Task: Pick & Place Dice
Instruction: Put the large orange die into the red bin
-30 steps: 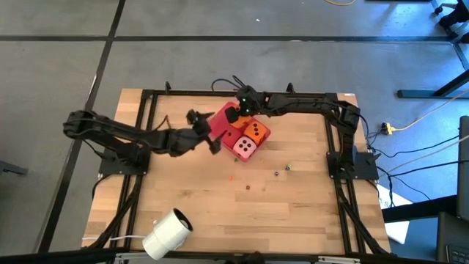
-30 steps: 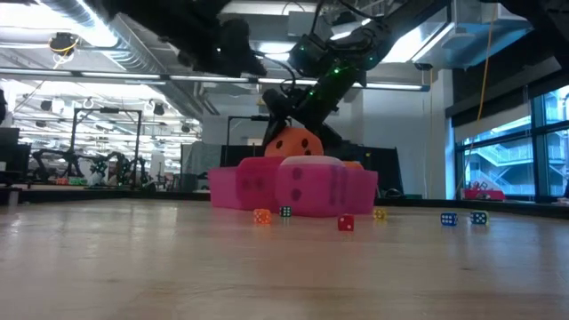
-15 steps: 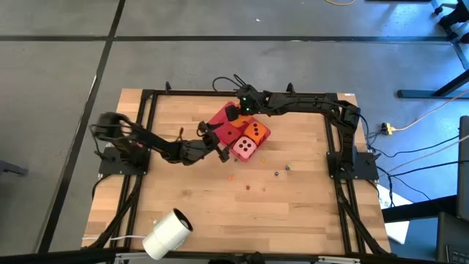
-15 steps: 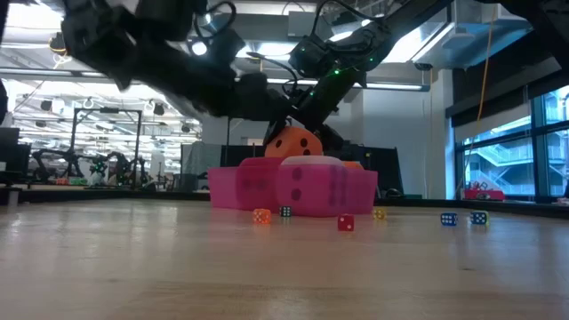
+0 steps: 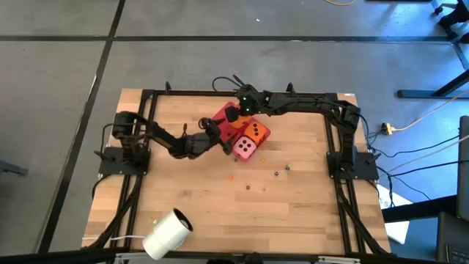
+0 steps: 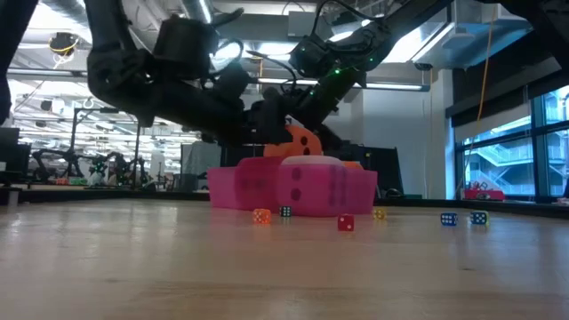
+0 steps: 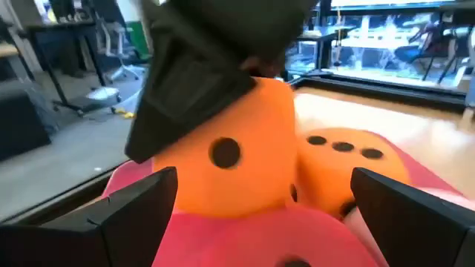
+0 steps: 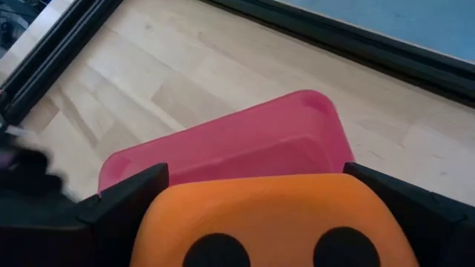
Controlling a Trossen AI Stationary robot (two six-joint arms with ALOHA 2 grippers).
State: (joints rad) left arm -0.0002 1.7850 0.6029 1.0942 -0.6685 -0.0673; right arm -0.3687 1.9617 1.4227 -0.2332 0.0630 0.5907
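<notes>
The flat red tray [image 5: 222,117] lies at the table's far middle. My right gripper [image 5: 238,111] is over it, open around an orange die [image 8: 274,219], which also shows in the left wrist view as a one-pip orange die [image 7: 230,159]. A second orange die [image 5: 255,132] and the pink die [image 5: 245,149] sit at the tray's near right side. A red die [image 7: 282,237] lies just before my left gripper [image 7: 263,182]. That gripper is open and stands level at the tray's left side [image 5: 218,137], touching nothing. My right gripper has the orange die between its two open fingers [image 8: 130,204], one by each opposite side face [image 8: 167,222]. It comes from above, slanting in from the table's far right. The die is upright above the tray [image 6: 300,142]; whether its underside rests on the dice below, I cannot tell.
Several tiny coloured dice [image 5: 248,186] are scattered on the wood near the tray [image 6: 346,223]. A white roll [image 5: 167,232] lies at the table's near left. Black frame rails [image 5: 146,103] run along the table's sides. Bare wood lies at the near middle.
My left arm has come down, bringing its open gripper close against the dice at the tray's left side. My right gripper and its orange die have kept still.
</notes>
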